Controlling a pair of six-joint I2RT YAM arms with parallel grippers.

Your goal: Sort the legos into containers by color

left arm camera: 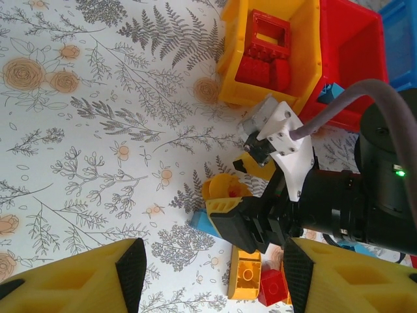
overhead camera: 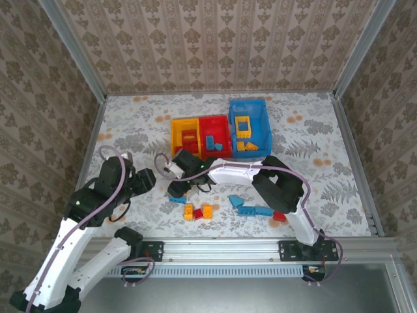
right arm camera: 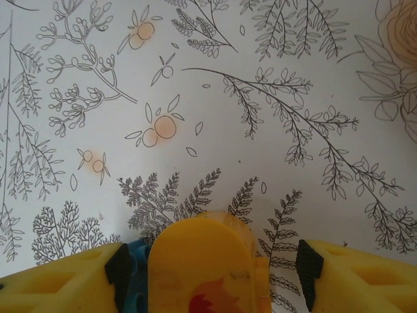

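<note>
Sorting is running partway: the yellow bin point(overhead camera: 173, 134), red bin point(overhead camera: 215, 119) and blue bin point(overhead camera: 266, 127) are holding bricks, while loose legos point(overhead camera: 207, 210) are waiting at lower centre. The right gripper point(overhead camera: 176, 189) is straddling a yellow brick point(right arm camera: 201, 257), fingers wide. The left gripper point(overhead camera: 146, 178) is hanging wide, empty.

LAYOUT | I am seeing left bin point(overhead camera: 174, 137), middle bin point(overhead camera: 210, 127), right bin point(overhead camera: 262, 119) sitting side by side mid-table point(overhead camera: 130, 124) | legos point(overhead camera: 242, 124) lying inside each | loose legos point(overhead camera: 207, 210) lying before them.

Bright, even light, soft shadows, sharp
</note>
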